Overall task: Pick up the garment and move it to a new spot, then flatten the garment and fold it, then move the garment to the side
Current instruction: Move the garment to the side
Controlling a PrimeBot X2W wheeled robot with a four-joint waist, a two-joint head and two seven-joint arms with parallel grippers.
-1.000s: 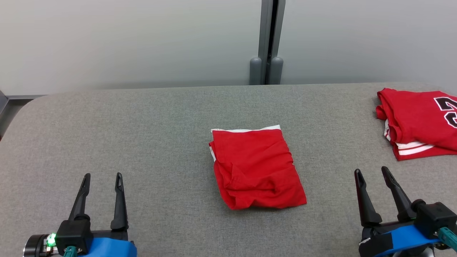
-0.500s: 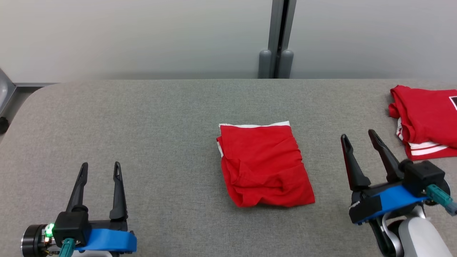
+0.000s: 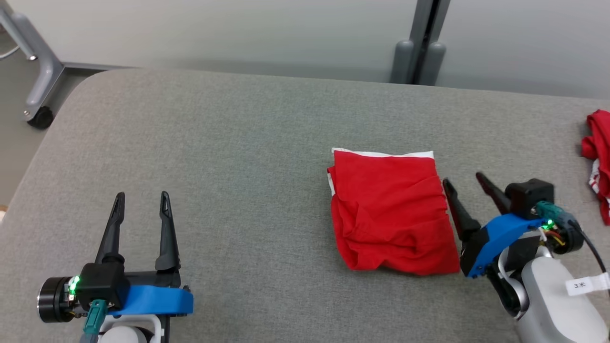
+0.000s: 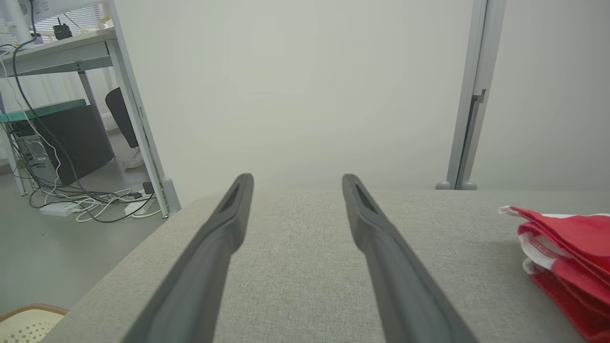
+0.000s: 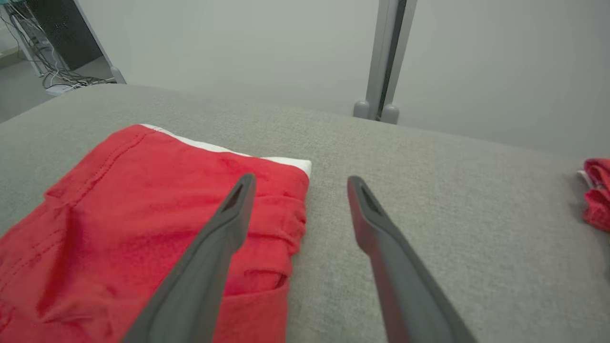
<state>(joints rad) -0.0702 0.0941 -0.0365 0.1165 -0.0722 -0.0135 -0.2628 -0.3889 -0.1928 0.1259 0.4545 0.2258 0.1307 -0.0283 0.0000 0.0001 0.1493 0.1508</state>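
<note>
The folded red garment (image 3: 391,212) is lying flat on the grey bench (image 3: 238,143), about mid-depth and toward the robot's right. Its white band is showing along the far edge and its near edge is bunching into loose rolls. Since it is sitting as a compact rectangle, the folding is looking done, and the step now in hand is probably carrying it to the side. The right end effector (image 3: 462,179) is hovering just beside the garment's right edge with its fingers spread apart and holding nothing. In the right wrist view its gap (image 5: 301,180) is lining up with that edge, one finger showing in front of red cloth (image 5: 143,200) and the other in front of bare bench, a stance suiting a pinch through the stacked layers. Whether the fingertips are touching the cloth I cannot tell. The left end effector (image 3: 142,195) is hanging well apart from the garment over bare bench, fingers parted and empty, seemingly waiting out of the way. A second red garment (image 3: 598,157) is lying at the bench's far right, which is likely making that side the better destination. The layers are looking soft and loose, so a grip on one edge alone is risking the fold falling open.
</note>
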